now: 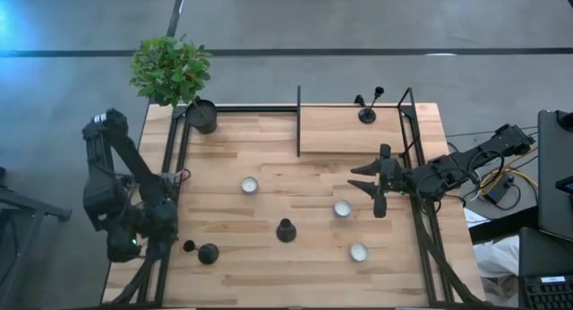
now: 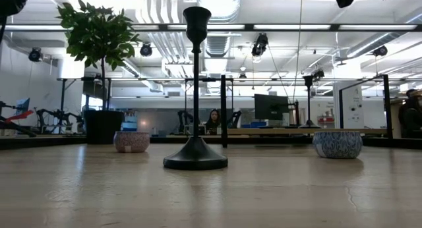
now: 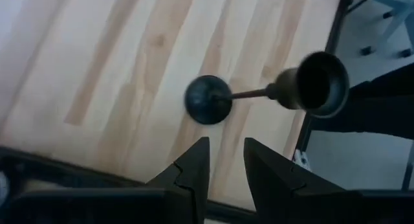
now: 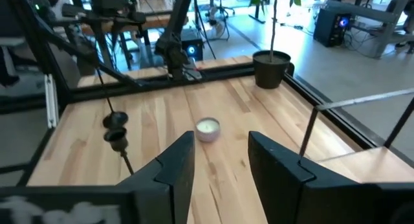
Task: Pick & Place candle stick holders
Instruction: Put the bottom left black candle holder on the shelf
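Three black holders are on the tabletop. One holder stands upright in the far fenced section, at the right. The second holder stands upright near the middle of the tabletop, between the small white candles. The third holder stands upright near the front left corner, just in front of the left gripper.

The left gripper's jaws stand a little apart and hold nothing; the third holder is beyond their tips. The right gripper hovers above the right part of the tabletop, with jaws apart and empty.

I judge the holders to be stiff, probably metal, and not fragile, but smooth and so a little slippery. The flared base carries most of the weight, so an upright one may tip easily when pushed at the cup. The thin stem seems the best place for the jaws to close on.
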Robot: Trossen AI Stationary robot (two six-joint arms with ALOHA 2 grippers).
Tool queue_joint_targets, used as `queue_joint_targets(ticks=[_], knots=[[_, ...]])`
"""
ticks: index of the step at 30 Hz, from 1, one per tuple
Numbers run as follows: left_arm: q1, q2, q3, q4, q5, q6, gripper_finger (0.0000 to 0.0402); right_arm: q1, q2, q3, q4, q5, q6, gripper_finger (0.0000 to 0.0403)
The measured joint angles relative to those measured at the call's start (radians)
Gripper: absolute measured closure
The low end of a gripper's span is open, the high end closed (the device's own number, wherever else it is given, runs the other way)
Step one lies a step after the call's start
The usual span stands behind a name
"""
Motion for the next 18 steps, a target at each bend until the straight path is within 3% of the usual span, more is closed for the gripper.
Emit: queue_joint_targets(ticks=[7,18], knots=[[-0.001,0.094,-0.071,0.154,0.025,0.032,0.0301,0.0,0.0,0.0,-0.019,0.001,-0.004,0.0266],[0.0,0.194,-0.153,0.206,-0.034,0.001,0.03,0.0,0.0,0.0,-0.017,0.0,0.02,0.0263]])
